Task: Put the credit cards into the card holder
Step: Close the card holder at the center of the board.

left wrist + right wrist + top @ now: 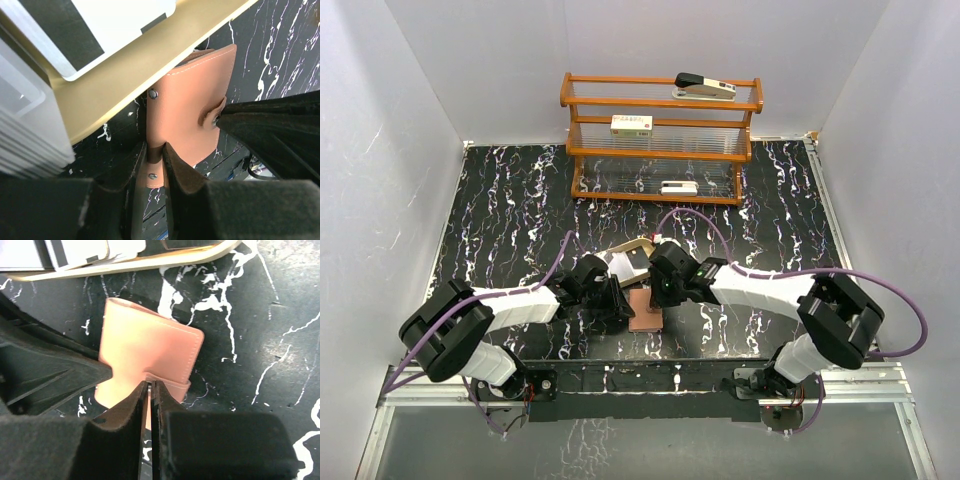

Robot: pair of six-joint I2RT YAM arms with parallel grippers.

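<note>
Left gripper (156,152) and right gripper (151,390) each clamp a card holder (145,347) edge, at 9 and 2 o'clock; leather looks light, limp, best pinched at stitched hems.

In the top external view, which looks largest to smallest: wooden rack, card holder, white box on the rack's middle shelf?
1. wooden rack
2. card holder, though partly hidden
3. white box; it sits farther back, so its true size is unsure
</note>
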